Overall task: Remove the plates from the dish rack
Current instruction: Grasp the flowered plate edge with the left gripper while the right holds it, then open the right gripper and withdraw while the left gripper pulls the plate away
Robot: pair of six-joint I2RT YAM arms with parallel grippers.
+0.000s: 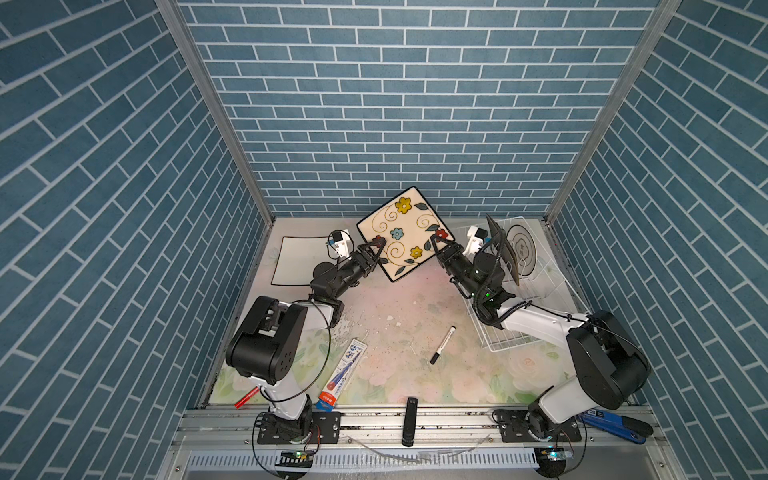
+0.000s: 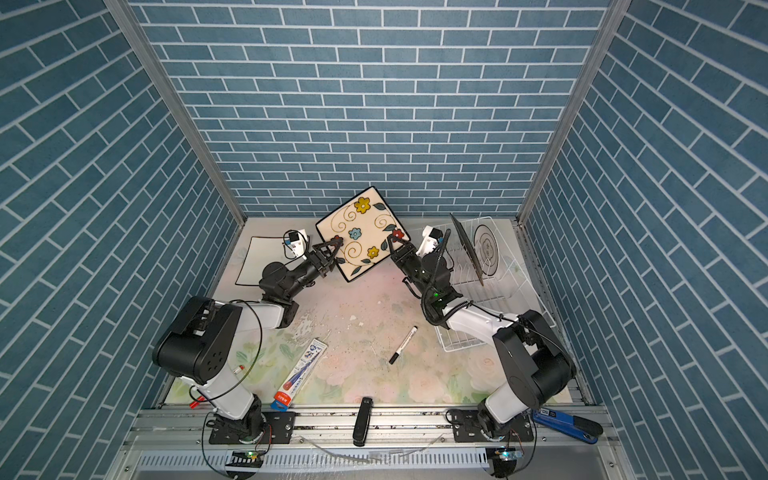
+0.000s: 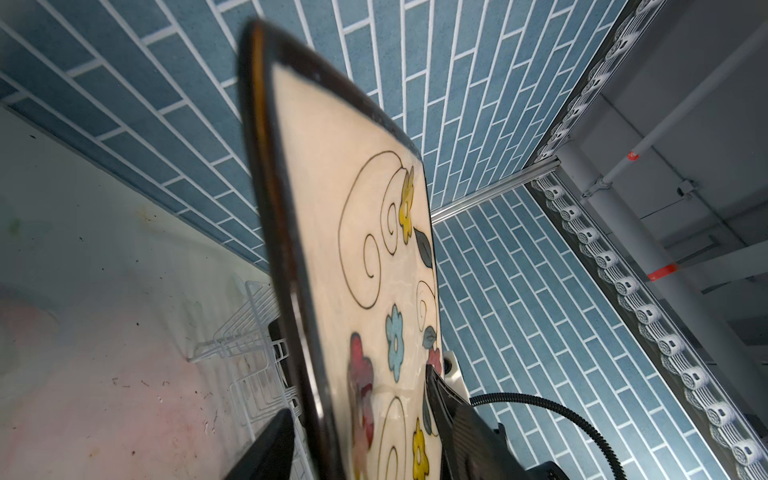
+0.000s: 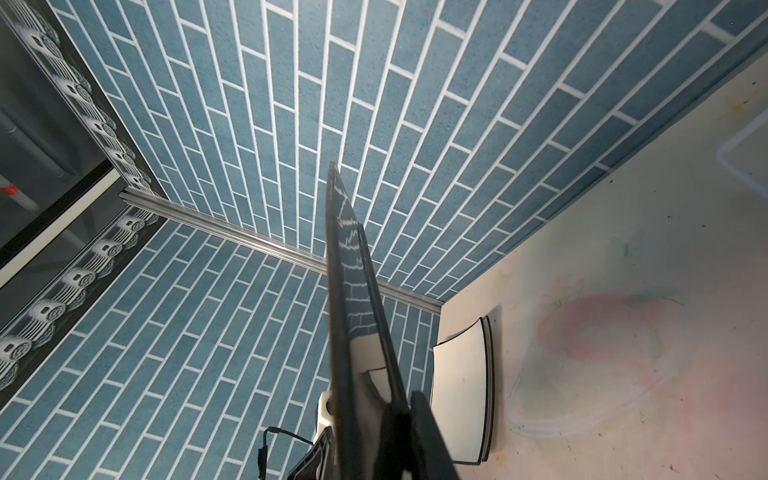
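Holding a cream flowered plate (image 1: 405, 232) (image 2: 359, 232) up off the counter (image 1: 399, 316), between the two arms at the far middle, tilted with its painted face toward both top views. Pinching its right corner in the right claw (image 1: 436, 241), closed tight on the rim beside a red flower. Straddling its left edge with the left claw (image 1: 376, 249), one finger (image 3: 451, 428) over the painted face and one behind the dark rim; cannot tell whether clamped or merely astride. Note the dish rack (image 1: 509, 344) at the far right of the counter, with a black plate (image 1: 505, 249) standing on edge inside and a round white plate (image 1: 521, 249) with dark rings just right of it. Note too a white black-rimmed plate (image 1: 297, 259) flat on the counter at far left, well apart from the rack, and a marker (image 1: 442, 345) near the middle.
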